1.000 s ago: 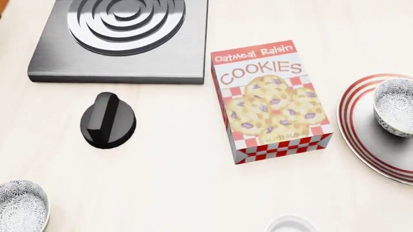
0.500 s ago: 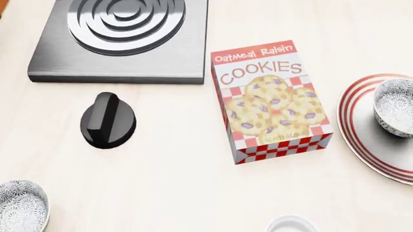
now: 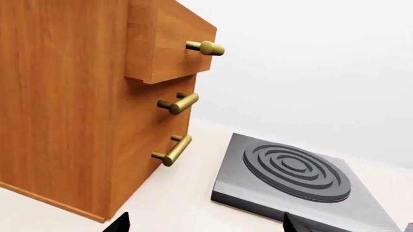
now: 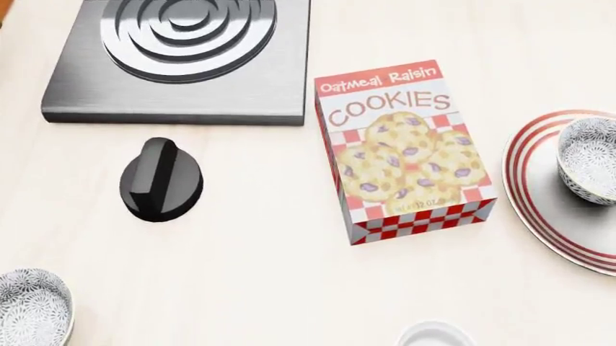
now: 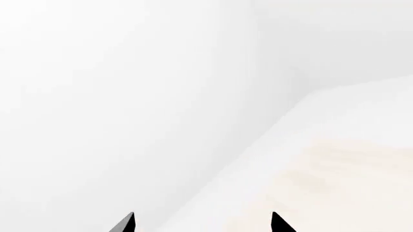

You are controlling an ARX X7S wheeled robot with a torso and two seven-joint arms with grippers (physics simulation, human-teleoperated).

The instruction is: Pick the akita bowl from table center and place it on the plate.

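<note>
An akita bowl (image 4: 589, 158), grey-and-white speckled, sits upright on the plate (image 4: 539, 189), a wide white one with red rings at the head view's right edge. An alike speckled bowl (image 4: 29, 306) stands on the table at the lower left corner. Neither gripper shows in the head view. In the left wrist view my left gripper (image 3: 206, 224) is open, its two dark tips wide apart over bare tabletop. The right gripper (image 5: 203, 223) is also open and points at a pale wall and table edge with nothing between its tips.
A cookies box (image 4: 405, 148) lies mid-table between the two bowls. A black knob (image 4: 161, 178) lies left of it, below a grey burner slab (image 4: 183, 58). A plain white cup (image 4: 436, 335) peeks in at the bottom edge. A wooden drawer cabinet (image 3: 84, 96) stands beside the burner (image 3: 297, 169).
</note>
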